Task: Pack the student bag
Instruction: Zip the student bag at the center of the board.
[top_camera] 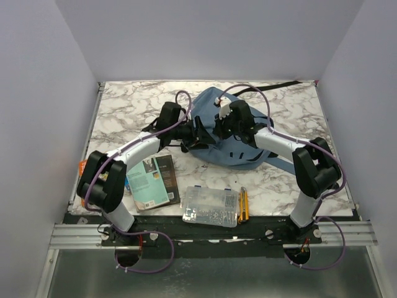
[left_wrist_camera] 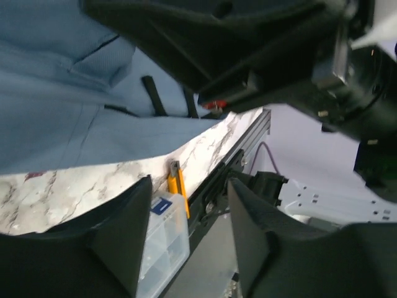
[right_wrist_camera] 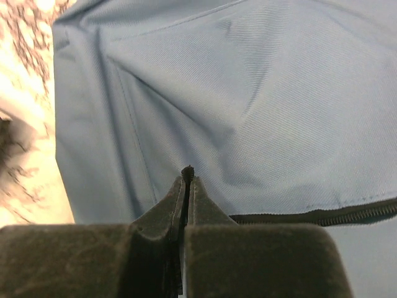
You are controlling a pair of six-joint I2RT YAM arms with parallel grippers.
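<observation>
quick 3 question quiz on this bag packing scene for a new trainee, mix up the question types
1. True or false: the right fingers are shut, close against the student bag.
2. What lies on the table between the book and the yellow tool?
A) clear compartment box
B) mug
C) scissors
3. Short answer: which side's fingers stand open with nothing between them?

Key: 1 true; 2 A; 3 the left fingers.
</observation>
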